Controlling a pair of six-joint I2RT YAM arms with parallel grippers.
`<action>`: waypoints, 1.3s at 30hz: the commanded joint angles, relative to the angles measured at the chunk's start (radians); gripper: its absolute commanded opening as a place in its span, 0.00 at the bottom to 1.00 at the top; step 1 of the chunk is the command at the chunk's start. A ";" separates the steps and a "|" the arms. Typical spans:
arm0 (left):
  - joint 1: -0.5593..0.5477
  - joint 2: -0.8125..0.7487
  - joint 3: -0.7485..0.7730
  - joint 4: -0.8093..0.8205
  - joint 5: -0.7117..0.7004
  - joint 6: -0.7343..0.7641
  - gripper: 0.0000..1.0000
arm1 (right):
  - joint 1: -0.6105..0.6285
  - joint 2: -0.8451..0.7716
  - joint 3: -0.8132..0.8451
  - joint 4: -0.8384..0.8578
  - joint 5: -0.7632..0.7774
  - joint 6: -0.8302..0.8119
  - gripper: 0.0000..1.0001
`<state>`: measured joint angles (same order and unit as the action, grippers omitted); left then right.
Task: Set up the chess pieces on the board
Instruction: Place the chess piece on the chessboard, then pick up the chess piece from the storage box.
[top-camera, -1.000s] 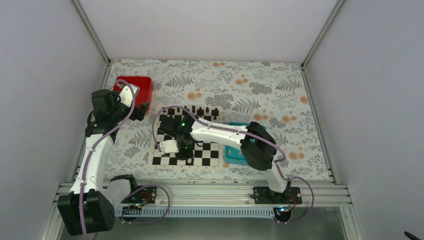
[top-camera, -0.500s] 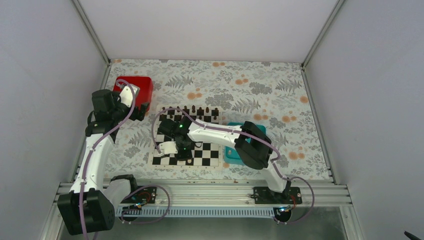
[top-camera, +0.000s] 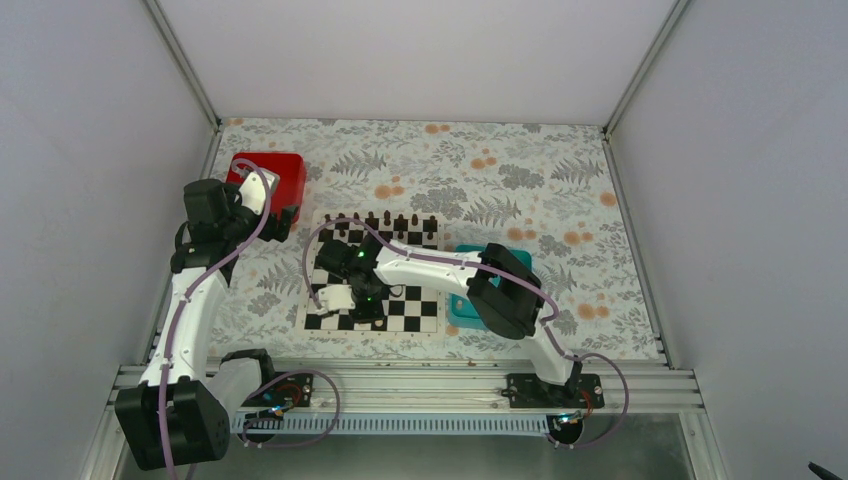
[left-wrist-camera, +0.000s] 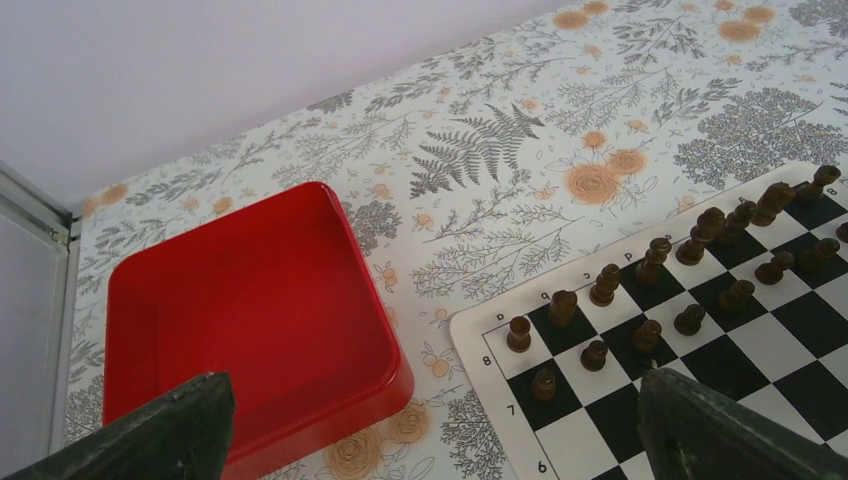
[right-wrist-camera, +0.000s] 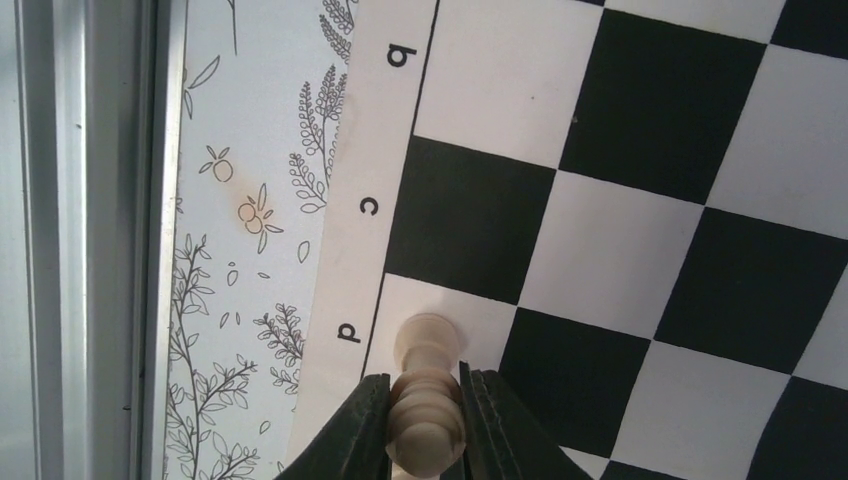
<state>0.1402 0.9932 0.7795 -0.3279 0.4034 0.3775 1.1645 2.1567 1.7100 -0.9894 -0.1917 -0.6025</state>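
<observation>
The chessboard (top-camera: 420, 305) lies mid-table, its near edge close to the metal rail (right-wrist-camera: 90, 250), with only a narrow strip of patterned cloth between them. A red tray (left-wrist-camera: 240, 310) sits just off its far-left corner, and a teal tray (top-camera: 462, 305) is at its right side. Dark pieces (left-wrist-camera: 650, 265) fill the far rows, and the near squares lie mostly open.

The right arm bends left across the board. The right gripper (right-wrist-camera: 425, 410) points down, pinching a pale piece (right-wrist-camera: 430, 345) over the white edge square by the letter d. Whether the piece touches the square is unclear.

The left arm is raised beside the red tray, and the left gripper (left-wrist-camera: 432, 385) is spread wide, holding nothing.
</observation>
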 joint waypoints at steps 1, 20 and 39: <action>0.006 -0.004 -0.009 0.018 0.020 0.004 1.00 | 0.010 -0.012 -0.021 0.006 0.005 -0.012 0.23; 0.007 -0.025 -0.008 0.014 0.017 0.001 1.00 | -0.266 -0.452 -0.175 -0.004 0.051 -0.002 0.49; 0.010 -0.036 -0.008 0.012 0.039 -0.003 1.00 | -0.830 -0.925 -0.848 0.204 0.013 -0.096 0.46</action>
<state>0.1444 0.9791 0.7795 -0.3275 0.4210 0.3775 0.3546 1.2373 0.9356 -0.8833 -0.1814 -0.6785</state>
